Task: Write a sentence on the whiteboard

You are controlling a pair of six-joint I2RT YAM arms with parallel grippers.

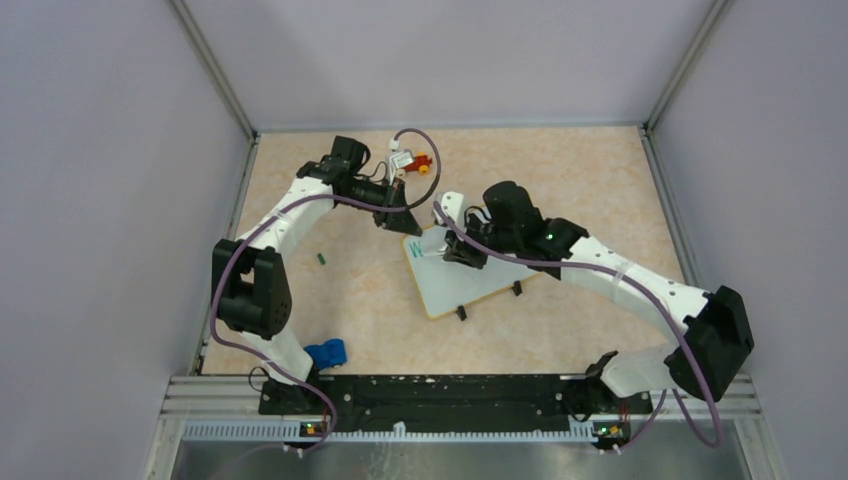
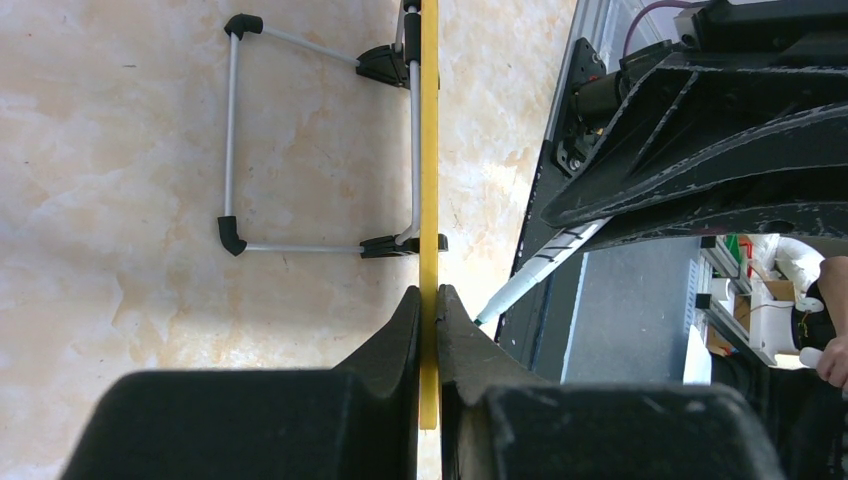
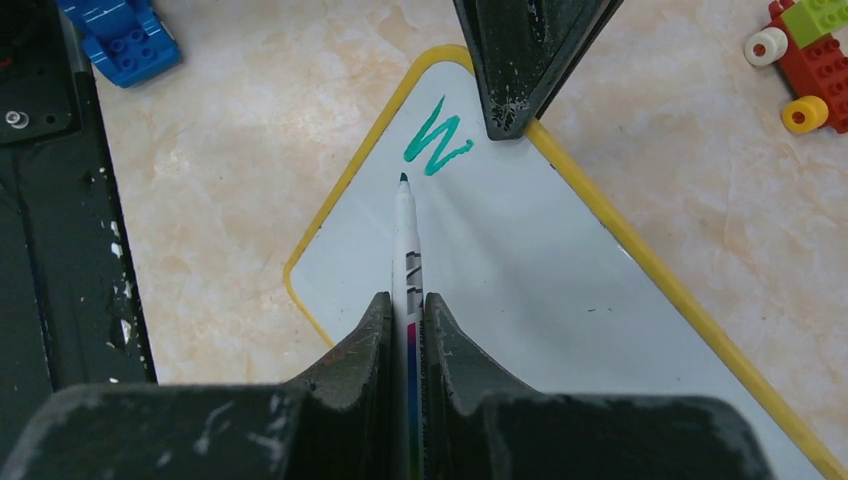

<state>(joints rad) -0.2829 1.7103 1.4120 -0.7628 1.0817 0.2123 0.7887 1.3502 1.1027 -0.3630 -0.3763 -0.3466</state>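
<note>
The whiteboard (image 1: 470, 275), white with a yellow rim and two black feet, lies tilted at the table's middle. My left gripper (image 1: 400, 222) is shut on its far yellow edge (image 2: 429, 180). In the left wrist view the board shows edge-on, with its wire stand (image 2: 232, 130) behind it. My right gripper (image 1: 452, 250) is shut on a white green-tipped marker (image 3: 408, 245). The marker's tip is just below a single green letter "W" (image 3: 436, 148) near the board's corner. That letter is the only writing that shows. The marker also shows in the left wrist view (image 2: 530, 275).
A blue toy block (image 1: 326, 353) lies near the left arm's base. A red and yellow toy piece (image 1: 422, 163) lies at the back and shows in the right wrist view (image 3: 805, 70). A small dark green cap (image 1: 322, 258) lies left of the board.
</note>
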